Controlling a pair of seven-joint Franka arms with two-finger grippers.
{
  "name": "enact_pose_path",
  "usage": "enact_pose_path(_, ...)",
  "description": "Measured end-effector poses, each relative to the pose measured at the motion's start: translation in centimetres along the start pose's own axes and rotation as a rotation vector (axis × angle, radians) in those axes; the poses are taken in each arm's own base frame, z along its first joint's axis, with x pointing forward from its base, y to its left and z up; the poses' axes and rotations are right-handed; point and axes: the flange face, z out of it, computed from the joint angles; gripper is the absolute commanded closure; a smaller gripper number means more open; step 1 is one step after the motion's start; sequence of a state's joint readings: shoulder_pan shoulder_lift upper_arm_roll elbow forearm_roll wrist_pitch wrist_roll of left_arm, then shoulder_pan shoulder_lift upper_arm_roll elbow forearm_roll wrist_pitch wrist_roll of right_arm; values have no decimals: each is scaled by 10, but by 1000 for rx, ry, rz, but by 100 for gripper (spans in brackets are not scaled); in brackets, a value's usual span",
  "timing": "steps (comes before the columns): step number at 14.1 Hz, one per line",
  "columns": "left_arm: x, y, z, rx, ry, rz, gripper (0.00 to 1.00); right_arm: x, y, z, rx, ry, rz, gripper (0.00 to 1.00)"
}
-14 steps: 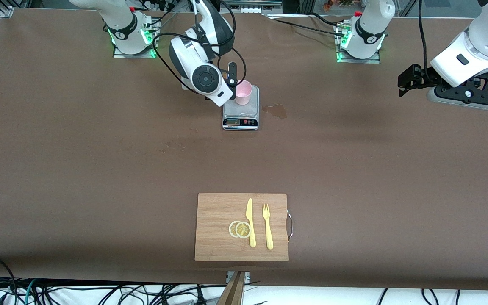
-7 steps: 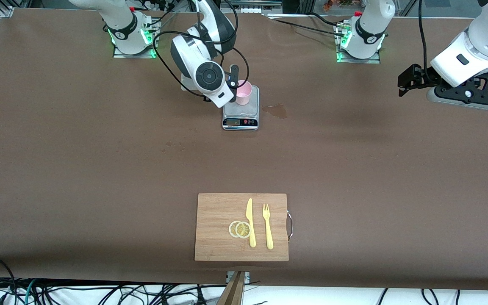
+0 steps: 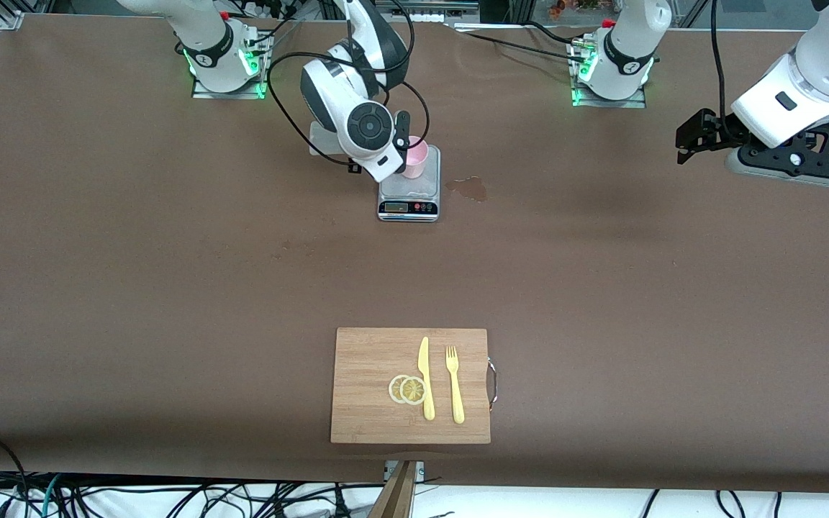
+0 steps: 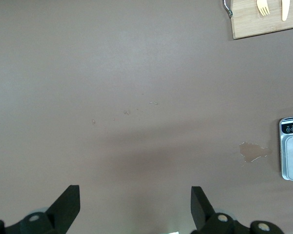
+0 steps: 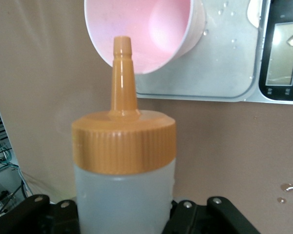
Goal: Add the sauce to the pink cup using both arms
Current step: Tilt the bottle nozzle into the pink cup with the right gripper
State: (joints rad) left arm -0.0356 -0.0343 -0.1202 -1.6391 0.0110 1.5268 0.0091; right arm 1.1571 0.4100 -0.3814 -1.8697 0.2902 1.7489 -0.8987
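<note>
The pink cup (image 3: 417, 158) stands on a grey kitchen scale (image 3: 423, 190) near the robots' bases. My right gripper (image 3: 401, 134) is beside the cup, on the right arm's side. The arm's hand hides the sauce in the front view. In the right wrist view the right gripper (image 5: 122, 217) is shut on the sauce (image 5: 123, 192), a whitish bottle. Its orange nozzle (image 5: 122, 73) points into the mouth of the pink cup (image 5: 158, 29). No sauce shows at the tip. My left gripper (image 3: 687, 142) waits open over bare table at the left arm's end, with nothing between its fingers (image 4: 68, 202).
A wet stain (image 3: 469, 188) lies on the brown table beside the scale, toward the left arm's end. A wooden cutting board (image 3: 368, 417) near the front camera carries a yellow knife (image 3: 425, 378), a fork (image 3: 455, 385) and lemon slices (image 3: 407, 389). Cables trail round the right arm.
The right arm's hand has swung closer to the pink cup, bringing the bottle with it. The left arm has not moved.
</note>
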Motion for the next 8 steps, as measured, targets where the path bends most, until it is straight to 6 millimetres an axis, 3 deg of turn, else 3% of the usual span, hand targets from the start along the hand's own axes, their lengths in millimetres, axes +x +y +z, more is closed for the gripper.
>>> enact_pose_path(8, 0, 0, 0, 0, 0, 0, 0, 8, -2, -9, -39, -55, 7, 84)
